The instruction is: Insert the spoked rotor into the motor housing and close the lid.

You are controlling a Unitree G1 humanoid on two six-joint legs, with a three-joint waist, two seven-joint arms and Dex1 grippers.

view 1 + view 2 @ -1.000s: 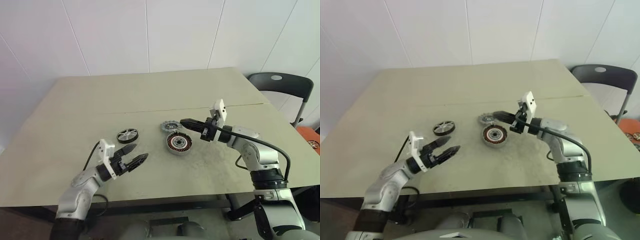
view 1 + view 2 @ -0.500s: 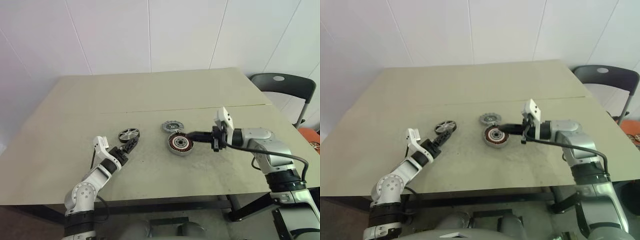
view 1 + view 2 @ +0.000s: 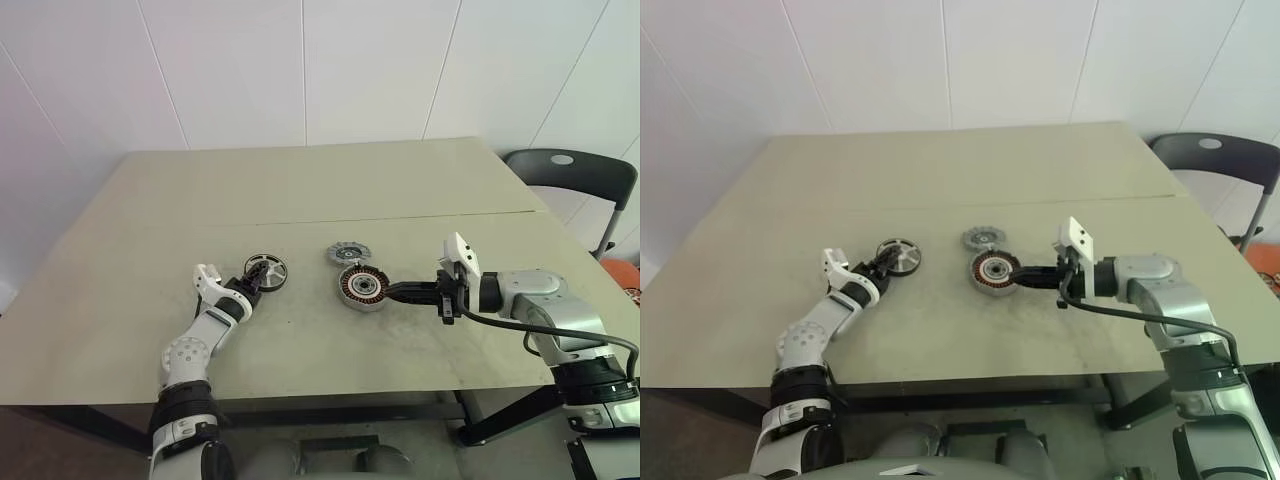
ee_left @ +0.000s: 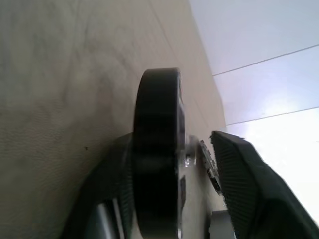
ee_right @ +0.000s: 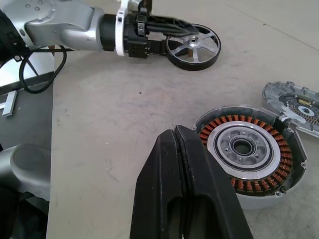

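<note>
The spoked rotor (image 3: 266,270), a dark-rimmed wheel with silver spokes, lies left of centre on the table. My left gripper (image 3: 256,283) is closing on its near rim. In the left wrist view the black rim (image 4: 157,149) stands edge-on between the two fingers (image 4: 244,189). The motor housing (image 3: 361,288), with its copper windings, sits at mid-table. The light-grey lid (image 3: 347,253) lies just behind it. My right gripper (image 3: 390,292) is shut and points left, its tip close beside the housing's right edge (image 5: 294,164); I cannot tell if it touches.
A seam (image 3: 300,222) runs across the beige table behind the parts. A dark chair (image 3: 565,165) stands off the table's right far corner. The table's front edge (image 3: 330,398) is close below both arms.
My left gripper went forward to the rotor, rolled, and began closing over its rim. My right gripper drew back to the right and sank to the housing's side, still shut.
</note>
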